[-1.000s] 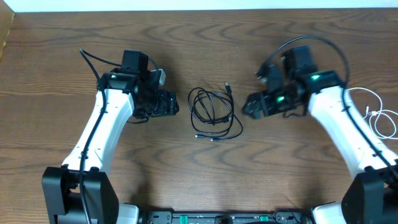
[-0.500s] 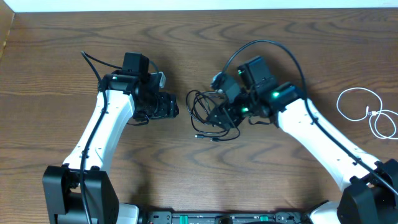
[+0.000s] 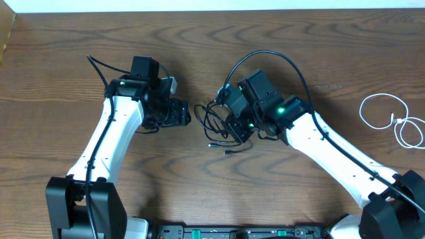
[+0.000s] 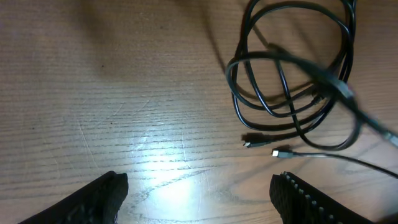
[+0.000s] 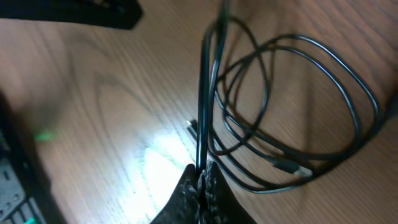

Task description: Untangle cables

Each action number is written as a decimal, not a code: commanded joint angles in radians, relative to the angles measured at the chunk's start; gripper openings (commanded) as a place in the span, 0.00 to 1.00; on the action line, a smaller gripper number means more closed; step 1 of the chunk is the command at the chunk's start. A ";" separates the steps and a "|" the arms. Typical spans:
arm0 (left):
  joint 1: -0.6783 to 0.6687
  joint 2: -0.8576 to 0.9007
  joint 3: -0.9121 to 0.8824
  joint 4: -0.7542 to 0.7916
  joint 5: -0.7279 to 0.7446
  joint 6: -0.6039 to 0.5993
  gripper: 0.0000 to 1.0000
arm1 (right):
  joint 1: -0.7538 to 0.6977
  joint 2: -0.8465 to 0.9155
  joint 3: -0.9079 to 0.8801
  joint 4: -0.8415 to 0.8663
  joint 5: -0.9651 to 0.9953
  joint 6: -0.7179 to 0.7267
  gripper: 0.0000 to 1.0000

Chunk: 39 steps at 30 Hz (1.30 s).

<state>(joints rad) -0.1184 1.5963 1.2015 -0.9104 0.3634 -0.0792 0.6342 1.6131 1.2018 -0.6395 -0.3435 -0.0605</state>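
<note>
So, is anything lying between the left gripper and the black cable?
Nothing visible. Only bare table lies between the open left gripper and the black cable coil. The right gripper pinches strands on the coil's far side, out of the left one's path.

The worktop (image 3: 199, 53) is mid-brown with darker, swirling wood grain. The black cable (image 5: 203, 112) is plain glossy black, and the white cable (image 3: 396, 120) is plain white. The left arm (image 3: 109, 139) and right arm (image 3: 339, 149) have white shells with black joints. A green light (image 3: 281, 110) glows on the right one. The left end effector (image 4: 199, 199) and right end effector (image 5: 199, 186) are black.
</note>
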 commanded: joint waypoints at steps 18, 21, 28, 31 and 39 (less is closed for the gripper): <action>0.002 -0.003 -0.008 -0.009 -0.010 -0.009 0.78 | 0.002 -0.002 -0.069 -0.064 0.304 0.061 0.01; 0.002 -0.003 -0.008 -0.010 -0.010 -0.009 0.78 | -0.019 -0.002 -0.093 -0.069 0.410 0.144 0.01; 0.002 -0.003 -0.008 -0.018 -0.010 -0.009 0.78 | -0.285 -0.005 -0.094 -0.217 0.678 0.617 0.01; 0.002 -0.003 -0.008 -0.017 -0.010 -0.009 0.78 | -0.378 -0.005 -0.094 -0.228 0.615 0.639 0.01; 0.002 -0.003 -0.008 -0.016 -0.009 -0.009 0.79 | -0.435 -0.005 -0.094 -0.157 0.280 0.367 0.50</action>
<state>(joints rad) -0.1184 1.5963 1.2007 -0.9207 0.3630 -0.0792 0.1909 1.6131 1.1103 -0.8127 0.1204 0.4503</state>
